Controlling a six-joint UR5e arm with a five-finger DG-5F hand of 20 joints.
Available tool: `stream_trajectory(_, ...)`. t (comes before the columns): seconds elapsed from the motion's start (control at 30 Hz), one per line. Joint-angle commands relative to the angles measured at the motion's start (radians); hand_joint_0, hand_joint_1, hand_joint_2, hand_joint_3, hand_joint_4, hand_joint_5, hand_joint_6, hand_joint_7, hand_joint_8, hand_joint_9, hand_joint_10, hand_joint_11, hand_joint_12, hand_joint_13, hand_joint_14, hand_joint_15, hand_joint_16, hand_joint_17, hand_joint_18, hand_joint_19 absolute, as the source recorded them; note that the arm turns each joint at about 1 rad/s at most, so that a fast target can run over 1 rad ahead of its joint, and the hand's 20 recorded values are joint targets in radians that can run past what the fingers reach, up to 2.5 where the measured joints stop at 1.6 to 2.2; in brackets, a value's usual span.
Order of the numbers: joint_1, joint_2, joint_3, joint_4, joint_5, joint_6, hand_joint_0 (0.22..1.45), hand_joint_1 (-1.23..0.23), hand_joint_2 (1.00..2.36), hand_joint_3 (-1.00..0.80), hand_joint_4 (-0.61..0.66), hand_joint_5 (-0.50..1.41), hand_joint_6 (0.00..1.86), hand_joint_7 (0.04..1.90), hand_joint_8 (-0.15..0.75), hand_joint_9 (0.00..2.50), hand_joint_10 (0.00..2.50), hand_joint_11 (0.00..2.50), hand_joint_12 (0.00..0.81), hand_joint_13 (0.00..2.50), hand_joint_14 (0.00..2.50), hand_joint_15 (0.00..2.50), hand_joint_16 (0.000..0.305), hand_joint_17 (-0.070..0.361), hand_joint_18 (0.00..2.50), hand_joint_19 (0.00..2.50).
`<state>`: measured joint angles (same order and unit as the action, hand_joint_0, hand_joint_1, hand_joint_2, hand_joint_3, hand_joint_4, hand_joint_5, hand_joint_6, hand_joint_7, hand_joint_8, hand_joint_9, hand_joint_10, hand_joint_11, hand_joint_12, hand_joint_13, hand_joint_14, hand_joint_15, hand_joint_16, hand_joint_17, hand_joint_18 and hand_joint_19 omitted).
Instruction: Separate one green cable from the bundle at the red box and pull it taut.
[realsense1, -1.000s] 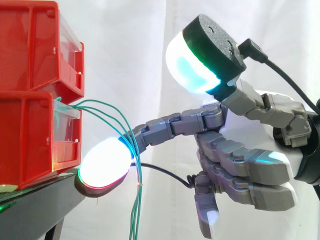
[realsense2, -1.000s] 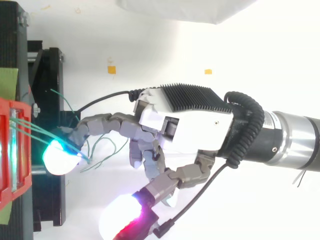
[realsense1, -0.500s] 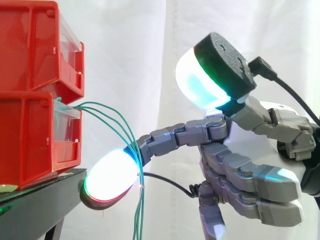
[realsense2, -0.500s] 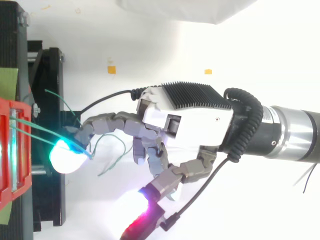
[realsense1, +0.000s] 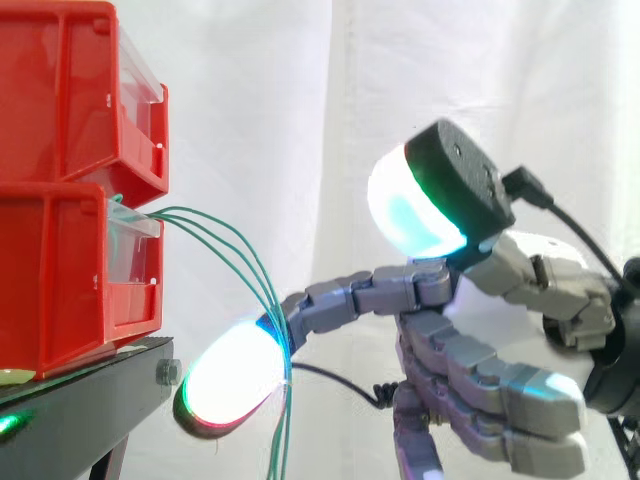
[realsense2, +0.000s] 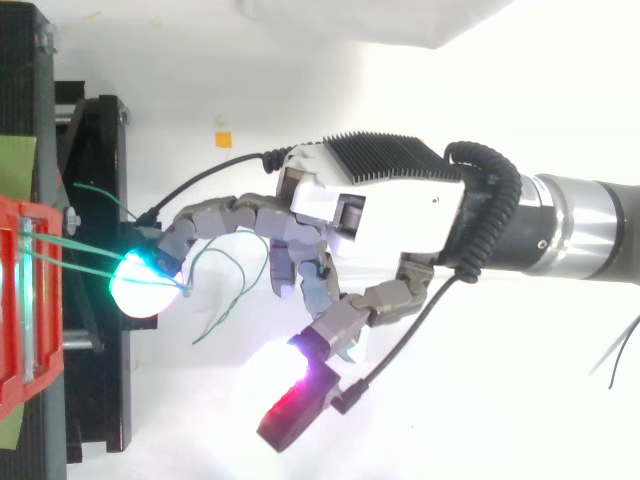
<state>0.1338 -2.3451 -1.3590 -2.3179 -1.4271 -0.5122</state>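
Three green cables (realsense1: 225, 240) come out of the clear front of the lower red box (realsense1: 55, 275), arch to the right and hang down. My hand (realsense1: 545, 265) is to the right of the box and open. One straight finger reaches left, its glowing pad (realsense1: 235, 385) lying against the cables where they turn downward. The thumb pad (realsense1: 415, 205) is raised well above and apart from them. From above, the cables (realsense2: 80, 255) run from the red box (realsense2: 20, 300) to that finger's pad (realsense2: 140, 285), and loose cable ends curl below the hand (realsense2: 390, 215).
A second red box (realsense1: 70, 90) is stacked on the lower one. Both rest on a black stand (realsense1: 90, 400), whose edge lies just left of the finger's pad. A white curtain hangs behind. Small orange marks (realsense2: 222, 138) dot the white floor.
My hand has drifted right and slightly down, away from the red box. The finger's pad has moved off the stand's edge, carrying the cables' bend outward with it.
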Motion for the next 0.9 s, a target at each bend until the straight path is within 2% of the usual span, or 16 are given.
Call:
stream_trajectory(0.0,-0.003,-0.031,0.011,0.083,-0.013,0.009,0.39,-0.50,1.00,-0.50,0.35,-0.15,0.50,0.66,0.401,2.11,0.02,0.44,0.576,2.19,0.02,0.57,0.091,0.206,2.50,0.23)
stream_trajectory(0.43,-0.007,-0.031,0.012,0.080,-0.013,0.014,0.39,-0.50,1.00,-0.50,0.35,-0.15,0.50,0.66,0.397,2.11,0.02,0.44,0.573,2.19,0.02,0.57,0.091,0.204,2.50,0.24)
stream_trajectory(0.6,-0.011,-0.043,0.011,0.078,-0.015,0.015,0.39,-0.50,1.00,-0.50,0.35,-0.15,0.50,0.66,0.398,2.11,0.02,0.44,0.574,2.19,0.02,0.56,0.091,0.204,2.50,0.24)
stream_trajectory(0.63,-0.014,-0.059,0.011,0.084,-0.018,0.020,0.39,-0.50,1.00,-0.50,0.35,-0.15,0.50,0.66,0.396,2.11,0.02,0.45,0.574,2.19,0.02,0.57,0.092,0.206,2.50,0.23)
stream_trajectory(0.77,-0.020,-0.074,0.011,0.089,-0.047,0.026,0.39,-0.50,1.00,-0.50,0.35,-0.15,0.50,0.66,0.396,2.11,0.02,0.44,0.577,2.19,0.02,0.57,0.091,0.206,2.50,0.23)
stream_trajectory(0.87,-0.022,-0.074,0.011,0.089,-0.049,0.034,0.39,-0.50,1.00,-0.50,0.35,-0.15,0.50,0.66,0.402,2.11,0.02,0.43,0.576,2.19,0.02,0.57,0.091,0.205,2.50,0.23)
